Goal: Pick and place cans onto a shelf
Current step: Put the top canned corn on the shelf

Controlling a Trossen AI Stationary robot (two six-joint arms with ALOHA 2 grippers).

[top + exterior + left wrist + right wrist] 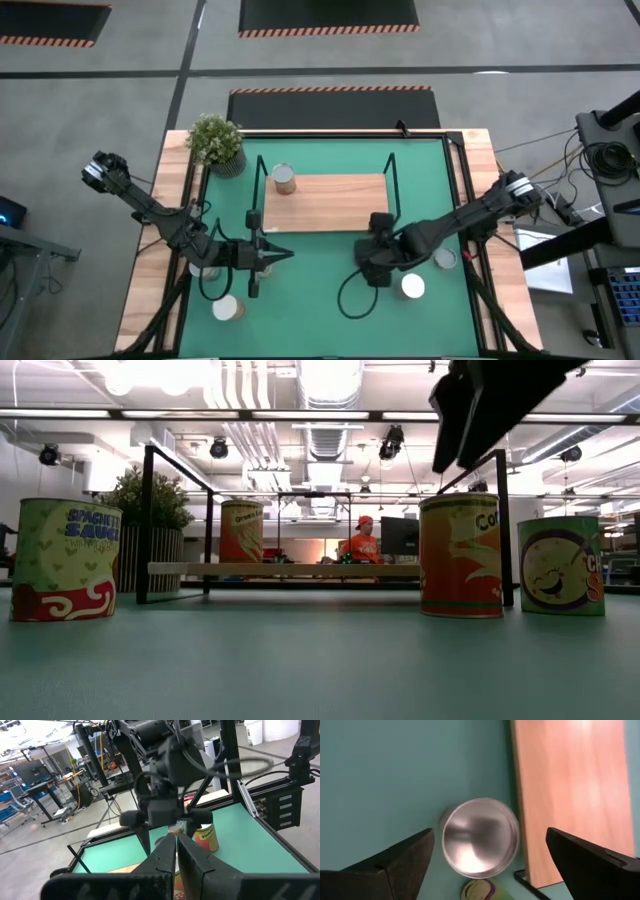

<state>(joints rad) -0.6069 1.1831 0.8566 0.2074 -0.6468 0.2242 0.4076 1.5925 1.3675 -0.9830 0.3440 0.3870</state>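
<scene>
The shelf (325,203), a wooden board in a black wire frame, stands mid-table with one can (284,179) upright on its far left corner. My right gripper (490,865) hovers open above a can with a shiny top (479,837) that stands on the green mat just near of the board's right end. One finger is on either side and higher than the can, which they do not touch. The low view shows this orange-labelled can (460,555) under the gripper (500,410). My left gripper (275,256) is shut and empty, level above the mat left of centre.
Further cans stand on the mat: two right of my right gripper (413,287) (445,259) and others near the left front (228,308). A potted plant (216,142) is at the far left corner. A person in orange (362,542) sits beyond the table.
</scene>
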